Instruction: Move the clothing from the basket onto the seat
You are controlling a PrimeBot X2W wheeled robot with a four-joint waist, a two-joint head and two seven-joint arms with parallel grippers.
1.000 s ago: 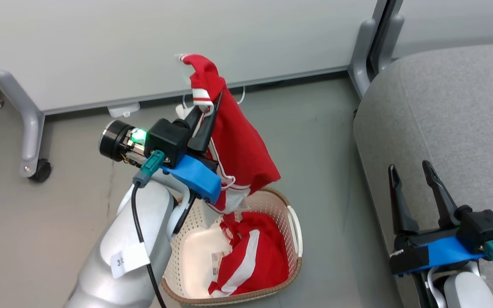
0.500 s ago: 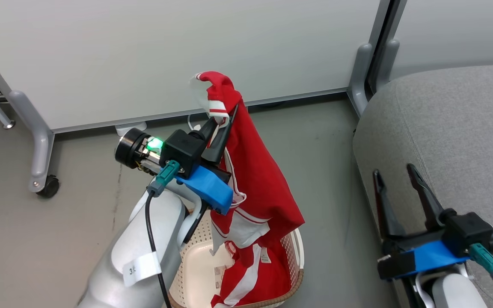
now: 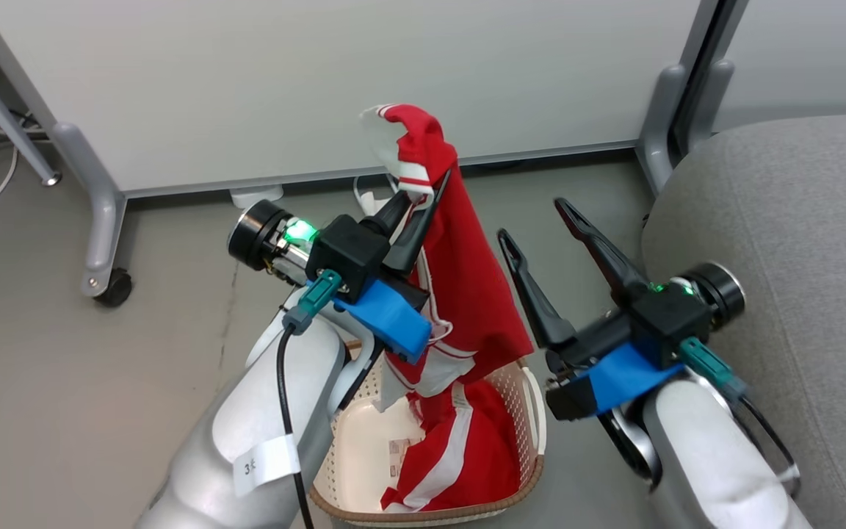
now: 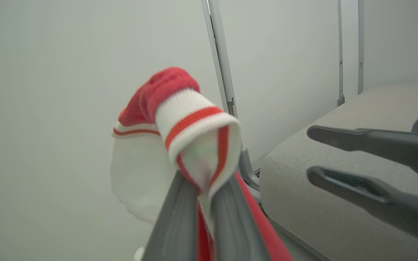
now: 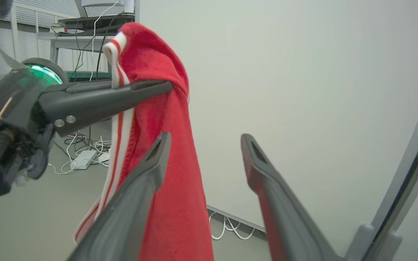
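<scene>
Left gripper (image 3: 427, 189): clamped on a garment's (image 3: 467, 294) top fold; its hem is lost against the second garment (image 3: 482, 441).
Right gripper (image 3: 533, 220): spread wide, empty, beside the hanging cloth.
Basket (image 3: 357, 455): second garment at its right wall; left side behind the forearm (image 3: 269, 426).
Seat (image 3: 797, 220): cut off right.

Basket (image 3: 534, 411) partly hidden from us: left forearm (image 3: 269, 426) covers near-left wall, hanging red garment (image 3: 467, 294) covers far rim. We cannot tell where it ends and red clothing (image 3: 489, 455) lying in basket begins. Sticker (image 3: 396, 448) print too small to read. Seat (image 3: 797, 220) cut by right edge. Fingers (image 4: 174, 224) of left gripper (image 4: 204, 183) blurred in left wrist view, cut by bottom edge.
</scene>
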